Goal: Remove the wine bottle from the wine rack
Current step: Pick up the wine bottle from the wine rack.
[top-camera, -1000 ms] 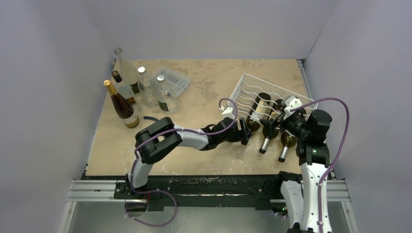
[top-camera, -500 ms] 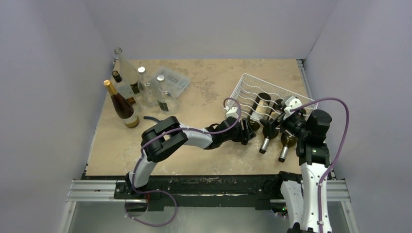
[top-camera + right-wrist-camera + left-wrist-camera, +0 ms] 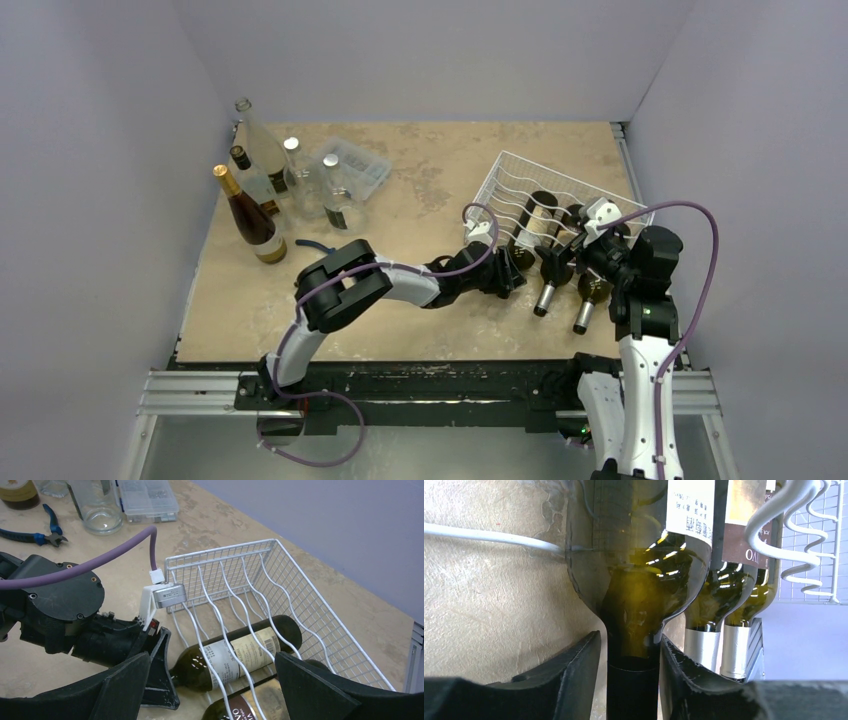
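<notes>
The white wire wine rack (image 3: 560, 185) lies at the right of the table with three dark bottles in it. The leftmost wine bottle (image 3: 639, 555) points its black-capped neck toward the left arm. My left gripper (image 3: 630, 680) straddles that neck: the right finger (image 3: 679, 675) touches the glass, and a thin strip of table shows between the neck and the left finger (image 3: 579, 675). From above, the left gripper (image 3: 510, 272) sits at the rack's near left corner. My right gripper (image 3: 211, 655) hovers wide open above the middle bottle, holding nothing.
Two more bottles with silver foil necks (image 3: 545, 298) (image 3: 583, 315) lie beside the leftmost one in the rack. Upright bottles (image 3: 250, 220), a glass jar (image 3: 340, 195) and a clear plastic box (image 3: 358, 165) stand at the back left. Blue pliers (image 3: 30, 532) lie near them. Grey walls enclose the table.
My left gripper has slid toward the rack and its jaws have narrowed round the bottle neck. The right arm has not moved.
</notes>
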